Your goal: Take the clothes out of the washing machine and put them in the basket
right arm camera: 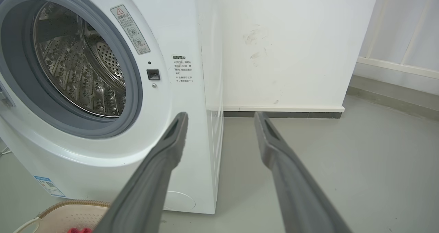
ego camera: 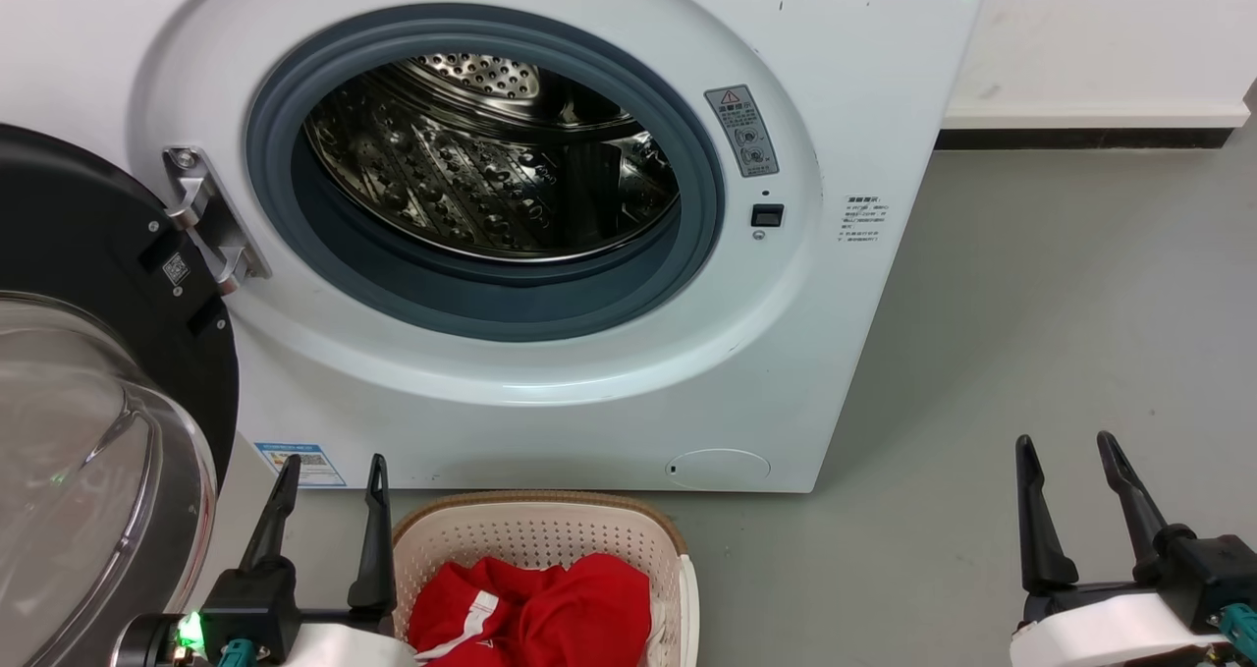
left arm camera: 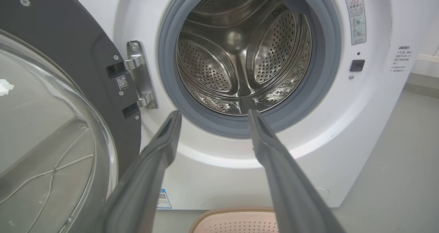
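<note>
The white washing machine (ego camera: 805, 48) stands ahead with its glass door (ego camera: 88, 451) swung open to the left; its steel drum (ego camera: 491, 156) holds nothing that I can see. The red clothes (ego camera: 550, 608) with a white stripe lie in the cream basket (ego camera: 540, 525) on the floor below the porthole. My left gripper (ego camera: 334, 463) is open just left of the basket, holding nothing. My right gripper (ego camera: 1068, 441) is open over bare floor at the far right. In the left wrist view the left gripper (left arm camera: 214, 113) points at the drum (left arm camera: 240, 54). The basket (right arm camera: 68, 214) edge and the clothes (right arm camera: 77, 230) show low in the right wrist view.
The open door (left arm camera: 51, 123) stands close on my left side. Grey floor (ego camera: 1080, 304) stretches to the right of the machine, up to a white wall with a skirting board (right arm camera: 284, 109).
</note>
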`<state>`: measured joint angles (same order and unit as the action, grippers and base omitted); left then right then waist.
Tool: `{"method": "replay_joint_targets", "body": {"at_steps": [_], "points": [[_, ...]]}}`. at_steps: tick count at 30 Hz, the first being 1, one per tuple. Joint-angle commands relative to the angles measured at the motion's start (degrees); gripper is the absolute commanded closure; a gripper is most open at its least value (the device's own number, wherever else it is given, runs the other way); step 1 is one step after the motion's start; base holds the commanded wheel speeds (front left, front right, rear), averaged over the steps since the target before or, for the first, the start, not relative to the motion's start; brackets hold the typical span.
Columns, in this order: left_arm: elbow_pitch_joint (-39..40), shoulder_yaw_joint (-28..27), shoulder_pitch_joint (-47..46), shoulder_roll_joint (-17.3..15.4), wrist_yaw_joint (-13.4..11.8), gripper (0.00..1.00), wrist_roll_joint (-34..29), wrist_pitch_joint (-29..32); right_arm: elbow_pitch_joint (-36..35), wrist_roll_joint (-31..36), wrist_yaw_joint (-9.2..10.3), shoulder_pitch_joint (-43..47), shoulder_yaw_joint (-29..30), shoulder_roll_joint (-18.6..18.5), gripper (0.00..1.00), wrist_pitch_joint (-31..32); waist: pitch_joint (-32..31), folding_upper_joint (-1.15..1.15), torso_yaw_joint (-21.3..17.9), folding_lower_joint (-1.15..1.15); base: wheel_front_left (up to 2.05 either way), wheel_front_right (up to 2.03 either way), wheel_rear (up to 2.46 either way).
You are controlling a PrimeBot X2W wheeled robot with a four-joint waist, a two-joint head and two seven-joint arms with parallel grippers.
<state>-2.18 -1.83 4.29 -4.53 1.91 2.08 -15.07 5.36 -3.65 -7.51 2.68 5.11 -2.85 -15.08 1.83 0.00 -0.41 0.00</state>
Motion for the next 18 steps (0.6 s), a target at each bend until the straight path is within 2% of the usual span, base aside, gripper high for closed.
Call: {"method": "replay_joint_targets", "body": {"at_steps": [1, 5, 6, 10, 18], "points": [[-0.1, -0.2, -0.3, 0.2, 0.0, 0.00, -0.5, -0.1, 0.0, -0.1, 0.04, -0.1, -0.1, -0.1, 0.00, -0.1, -0.2, 0.00, -0.1, 0.00, 0.00, 0.00, 0.00], [0.0, -0.5, -0.5, 0.4, 0.3, 0.00, -0.3, -0.1, 0.0, -0.2, 0.04, -0.1, -0.1, -0.1, 0.00, -0.1, -0.2, 0.00, -0.3, 0.00, 0.00, 0.00, 0.00], [0.0, -0.5, 0.0, 0.1, 0.2, 1.00, -0.3, 0.0, 0.1, -0.1, 0.00, 0.0, -0.1, 0.0, 1.00, 0.0, -0.2, 0.00, -0.3, 0.00, 0.00, 0.00, 0.00], [-2.4, -0.4, 0.4, 0.2, 0.2, 1.00, 0.0, 0.4, 2.3, -0.4, -0.01, 0.3, -0.1, 0.2, 1.00, 0.3, -0.2, 0.00, -0.3, 0.00, 0.00, 0.00, 0.00], [-3.9, -1.2, -1.1, 0.4, 0.8, 1.00, 9.5, 3.0, 3.2, -9.9, -0.01, -0.8, 0.1, 0.2, 1.00, 2.6, -0.3, 0.00, -0.3, 0.00, 0.00, 0.00, 0.00]]}}
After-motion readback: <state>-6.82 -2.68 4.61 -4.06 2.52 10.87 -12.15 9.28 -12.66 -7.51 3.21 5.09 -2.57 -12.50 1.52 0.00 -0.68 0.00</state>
